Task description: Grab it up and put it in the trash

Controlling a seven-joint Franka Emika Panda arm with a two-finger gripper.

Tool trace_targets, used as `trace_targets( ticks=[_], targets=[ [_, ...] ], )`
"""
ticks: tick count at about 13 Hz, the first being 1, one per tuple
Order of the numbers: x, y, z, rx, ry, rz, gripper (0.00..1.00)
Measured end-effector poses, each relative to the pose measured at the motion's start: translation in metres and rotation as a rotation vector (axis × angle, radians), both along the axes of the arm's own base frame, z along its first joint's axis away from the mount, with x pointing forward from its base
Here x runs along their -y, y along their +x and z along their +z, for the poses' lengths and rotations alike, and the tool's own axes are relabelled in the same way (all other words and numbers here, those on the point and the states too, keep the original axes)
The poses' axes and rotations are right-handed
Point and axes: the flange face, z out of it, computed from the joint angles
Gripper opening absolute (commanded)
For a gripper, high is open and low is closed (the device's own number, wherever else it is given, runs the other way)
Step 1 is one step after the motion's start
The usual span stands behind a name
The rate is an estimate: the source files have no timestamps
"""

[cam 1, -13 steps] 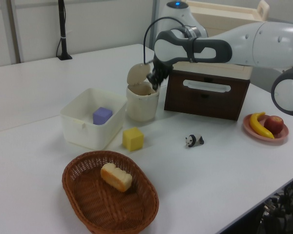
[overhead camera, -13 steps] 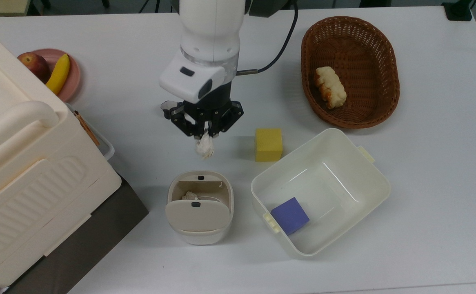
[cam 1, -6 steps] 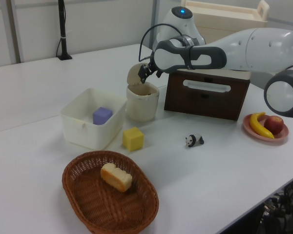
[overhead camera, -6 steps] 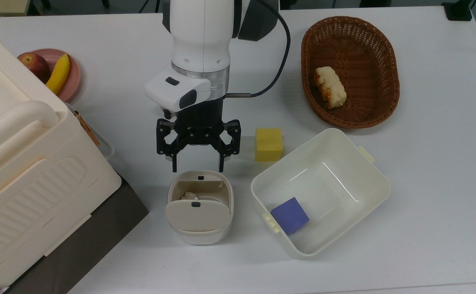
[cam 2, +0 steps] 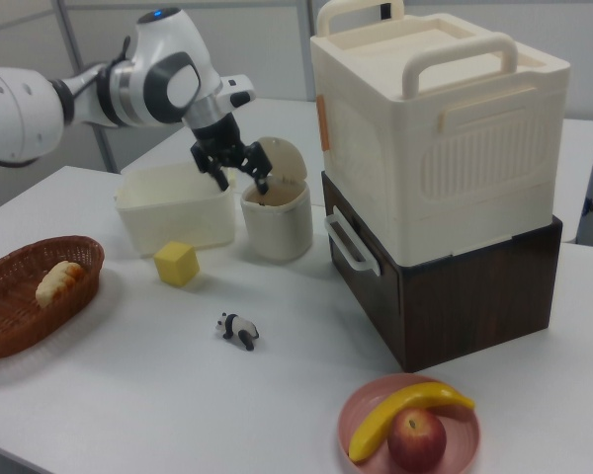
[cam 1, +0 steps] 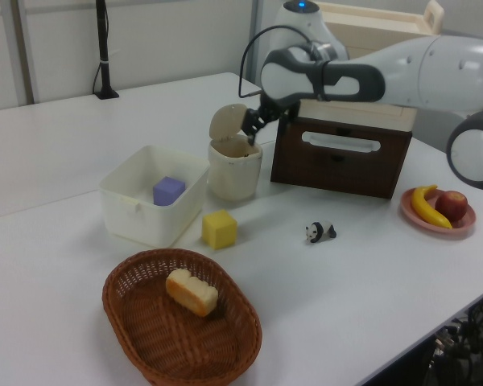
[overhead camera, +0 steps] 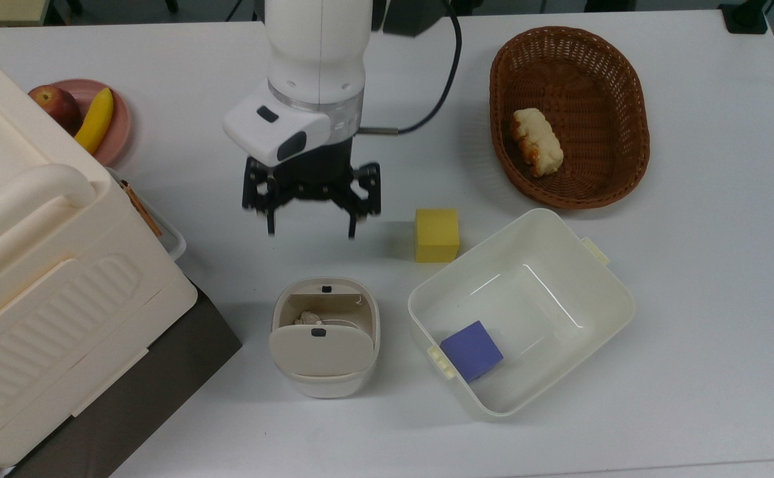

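The paper ball (overhead camera: 307,318) now sits inside the trash (overhead camera: 324,378). The gripper (overhead camera: 311,232) has let go, its fingers (overhead camera: 352,229) wide and empty. The job looks done.

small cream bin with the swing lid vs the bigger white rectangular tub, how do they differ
The small cream bin has a swing lid, tipped open; the bigger white rectangular tub has no lid. The bin is narrow with rounded corners; the tub is wider and takes up more table. A crumpled off-white tissue ball lies in the bin; a purple cube sits in the tub. Both are pale plastic, standing upright side by side on the white table.
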Motion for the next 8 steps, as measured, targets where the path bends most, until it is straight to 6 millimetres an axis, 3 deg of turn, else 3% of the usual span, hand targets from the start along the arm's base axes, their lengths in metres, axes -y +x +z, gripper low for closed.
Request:
trace_targets(
  ticks=[3, 5, 8],
  targets=[
    [0.012, -0.041, 0.027, -0.204, 0.01, -0.052, 1.0],
    [0.028, -0.06, 0.048, -0.244, 0.018, -0.084, 1.0],
    [0.037, -0.071, 0.056, -0.246, 0.026, -0.098, 1.0]
  ],
)
